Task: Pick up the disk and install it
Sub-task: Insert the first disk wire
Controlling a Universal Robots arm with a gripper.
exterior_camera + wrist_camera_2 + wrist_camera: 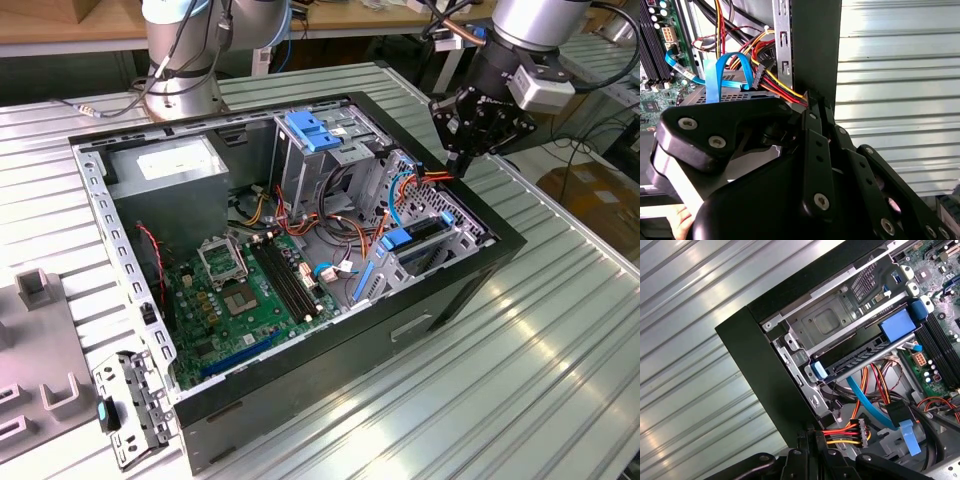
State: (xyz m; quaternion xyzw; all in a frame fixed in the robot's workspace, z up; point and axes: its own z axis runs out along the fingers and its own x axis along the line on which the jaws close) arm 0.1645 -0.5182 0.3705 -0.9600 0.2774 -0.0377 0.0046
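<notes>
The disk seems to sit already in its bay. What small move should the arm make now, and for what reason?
Probably a small shift of the pincer to bring the black power connector toward the disk. The disk lies in its bay between blue rails, while that connector appears unplugged, its cable in the pincer.

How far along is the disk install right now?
Not finished: the disk sits in its bay inside the computer case. In hand: the claw is at the case's edge holding the power connector by its cable. Left: that connector hangs unplugged.
</notes>
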